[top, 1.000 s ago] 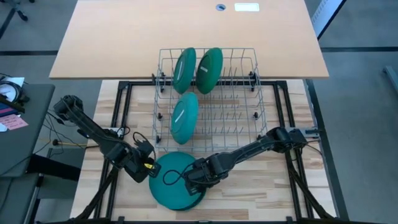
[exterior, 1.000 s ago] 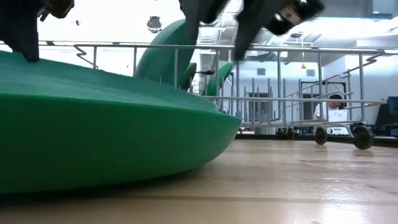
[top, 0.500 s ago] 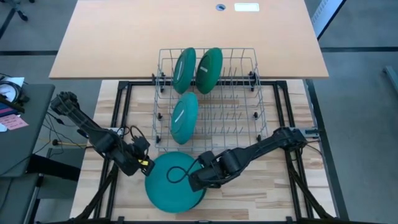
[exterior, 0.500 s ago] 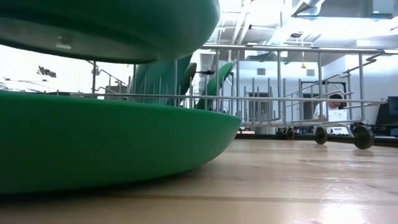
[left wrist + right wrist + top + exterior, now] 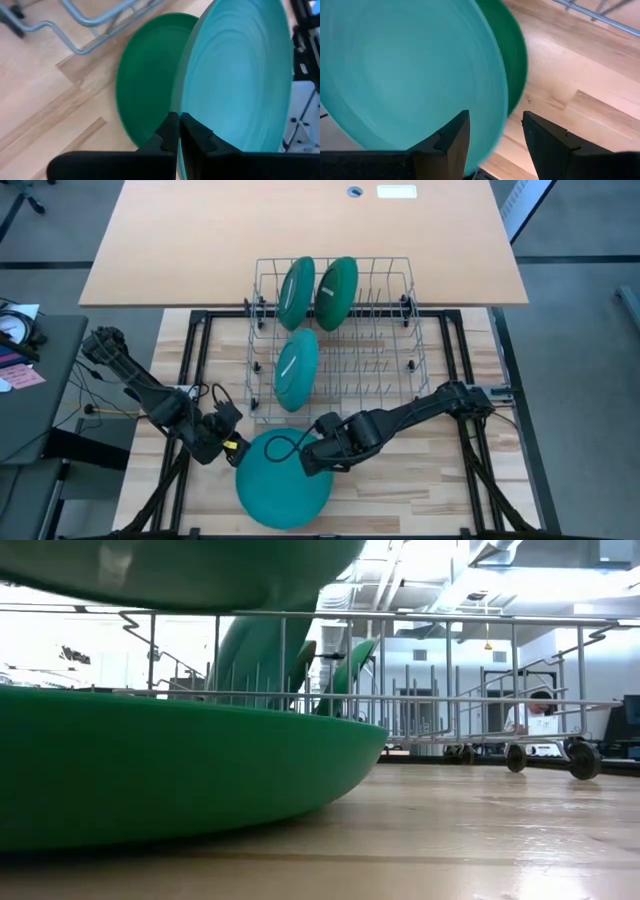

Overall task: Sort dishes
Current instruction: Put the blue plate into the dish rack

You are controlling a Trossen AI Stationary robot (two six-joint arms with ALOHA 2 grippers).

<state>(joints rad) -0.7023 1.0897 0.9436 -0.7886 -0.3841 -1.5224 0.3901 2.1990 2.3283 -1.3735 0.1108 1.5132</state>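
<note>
A teal plate (image 5: 283, 492) hangs tilted above a dark green plate (image 5: 145, 90) that lies flat on the wooden table near its front edge. My left gripper (image 5: 232, 448) is shut on the teal plate's left rim. My right gripper (image 5: 318, 455) stands open at the plate's far right rim, one finger (image 5: 451, 142) over the plate's face and the other (image 5: 545, 142) outside it. In the low view the lifted plate's underside (image 5: 180, 565) fills the top, over the green plate (image 5: 180, 770). Three more plates stand on edge in the wire rack (image 5: 390, 345). My left gripper pinches the teal plate's rim (image 5: 186, 107) between its two fingers, coming from the table's left and slanting down. The plate is lifted clear of the green plate and tilted. My right gripper straddles the rim (image 5: 504, 112); I cannot tell whether a finger touches it.
The wire rack sits behind the plates, with two plates (image 5: 318, 292) in its far row and one (image 5: 296, 368) in its near left slot; many slots to the right hold nothing. A light tabletop (image 5: 300, 230) lies beyond. Bare wood (image 5: 420, 480) lies right of the plates.
Both grippers have risen, and the teal plate has come up with them. It has been lifted off the green plate, which has stayed on the table. In the low view its underside has climbed toward the top of the picture.
</note>
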